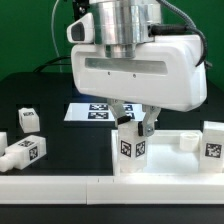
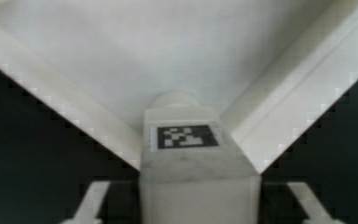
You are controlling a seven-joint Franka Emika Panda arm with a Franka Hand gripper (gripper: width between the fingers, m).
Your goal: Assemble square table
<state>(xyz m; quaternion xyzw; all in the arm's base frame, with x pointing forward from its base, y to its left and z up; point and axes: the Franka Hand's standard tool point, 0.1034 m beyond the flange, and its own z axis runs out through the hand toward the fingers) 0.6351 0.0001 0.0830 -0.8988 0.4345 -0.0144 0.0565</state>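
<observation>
The white square panel (image 2: 167, 50) fills the wrist view corner-on, and in the exterior view (image 1: 170, 165) it lies at the front right. One stubby white leg with a tag (image 1: 130, 150) stands upright on the panel's near corner; it also shows in the wrist view (image 2: 194, 150). My gripper (image 1: 133, 125) straddles this leg from above. In the wrist view the gripper (image 2: 197, 205) is closing on the leg: both fingers (image 2: 98, 200) are still clear of its sides.
Two loose tagged legs (image 1: 27, 120) (image 1: 25, 152) lie at the exterior view's left. Another leg (image 1: 213, 140) and a small white part (image 1: 185, 140) sit at its right. The marker board (image 1: 90, 110) lies behind the gripper. A long white rail (image 1: 60, 195) runs along the front.
</observation>
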